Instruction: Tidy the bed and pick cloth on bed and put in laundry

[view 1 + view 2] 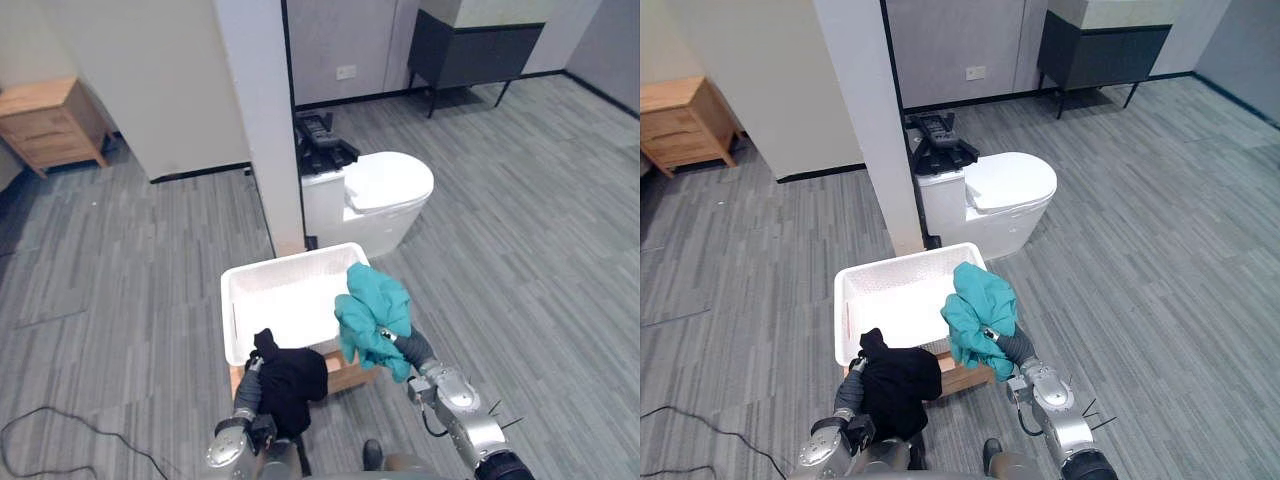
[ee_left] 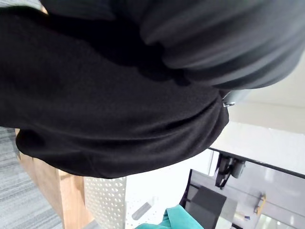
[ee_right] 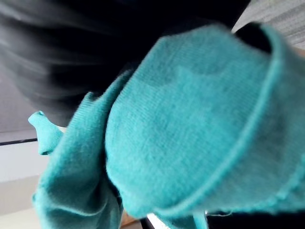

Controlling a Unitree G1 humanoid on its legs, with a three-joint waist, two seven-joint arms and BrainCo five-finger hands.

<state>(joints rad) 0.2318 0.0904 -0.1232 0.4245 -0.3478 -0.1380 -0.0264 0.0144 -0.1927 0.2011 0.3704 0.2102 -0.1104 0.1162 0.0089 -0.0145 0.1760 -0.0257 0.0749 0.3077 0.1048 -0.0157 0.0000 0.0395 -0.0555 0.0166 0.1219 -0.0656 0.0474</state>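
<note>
Left eye view: the left hand (image 1: 250, 386) carries a black cloth (image 1: 290, 385) and the right hand (image 1: 413, 346) carries a teal cloth (image 1: 372, 312). Both are raised at the near side of the white laundry basket (image 1: 227, 305), which sits on a low wooden stand (image 1: 347, 376). The teal cloth hangs over the basket's near right corner. The black cloth hangs at the near rim, and most of it appears to be outside the basket and over the stand.

Step in hand, as judged: depositing both cloths in the basket. To do it well, each arm should reach forward until its cloth hangs wholly over the basket's opening, then lower it past the rim before letting go. The black cloth needs the longer reach. Released where it is, it would likely drape over the rim or drop to the floor.

Each hand is clenched on its cloth, which hangs lifted from it. Left wrist view gives the black cloth at close range with a strip of the basket's perforated wall. Right wrist view gives teal cloth at close range. The bed is not seen, so its condition cannot be assessed.
</note>
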